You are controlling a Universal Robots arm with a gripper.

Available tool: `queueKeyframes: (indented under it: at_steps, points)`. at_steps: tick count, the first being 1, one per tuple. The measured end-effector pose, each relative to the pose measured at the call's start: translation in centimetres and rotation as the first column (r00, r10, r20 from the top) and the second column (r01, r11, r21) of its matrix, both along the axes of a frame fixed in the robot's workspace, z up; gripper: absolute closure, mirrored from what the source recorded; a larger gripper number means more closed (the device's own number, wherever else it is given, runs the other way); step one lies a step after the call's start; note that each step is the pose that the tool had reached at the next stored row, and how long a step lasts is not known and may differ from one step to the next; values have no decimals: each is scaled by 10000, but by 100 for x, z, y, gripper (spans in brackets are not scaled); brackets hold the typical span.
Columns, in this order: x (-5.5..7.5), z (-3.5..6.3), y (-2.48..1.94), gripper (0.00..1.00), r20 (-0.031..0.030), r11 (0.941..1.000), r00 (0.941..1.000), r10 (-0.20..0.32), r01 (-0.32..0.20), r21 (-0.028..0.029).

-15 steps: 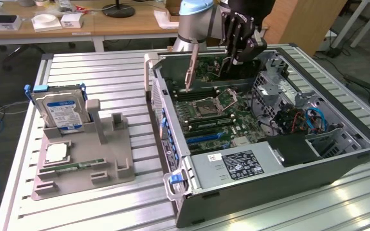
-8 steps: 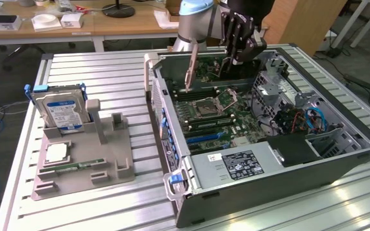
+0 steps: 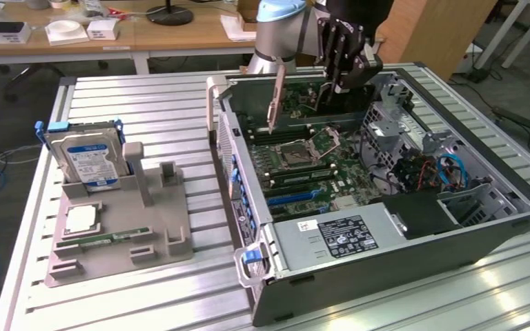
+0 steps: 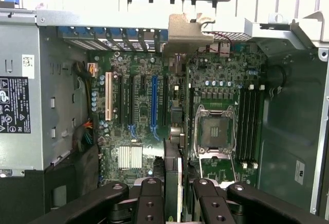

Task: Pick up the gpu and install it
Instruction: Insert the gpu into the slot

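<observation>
Hand (image 4: 177,203) clamps the gpu (image 4: 173,170) edge-on over the motherboard (image 4: 139,106); black label (image 4: 14,105) on the power supply (image 4: 51,54) illegible.

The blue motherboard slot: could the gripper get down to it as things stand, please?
Probably yes: the case lies open and nothing covers the blue slot; the gripper holds the gpu above the motherboard.

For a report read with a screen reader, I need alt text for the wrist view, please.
The gripper holds the gpu edge-on above the motherboard of an open computer case. An open CPU socket and memory slots are nearby.
</observation>
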State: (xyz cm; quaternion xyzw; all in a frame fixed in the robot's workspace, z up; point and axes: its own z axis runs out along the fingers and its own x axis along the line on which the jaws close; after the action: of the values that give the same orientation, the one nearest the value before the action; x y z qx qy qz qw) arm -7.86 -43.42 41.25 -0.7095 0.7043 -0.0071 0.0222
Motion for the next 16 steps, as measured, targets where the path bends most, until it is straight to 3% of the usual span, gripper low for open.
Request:
queueKeyframes:
  at_steps: [16]
  points:
    - [-1,-42,0,74,0,10000,10000,-1,1,0]
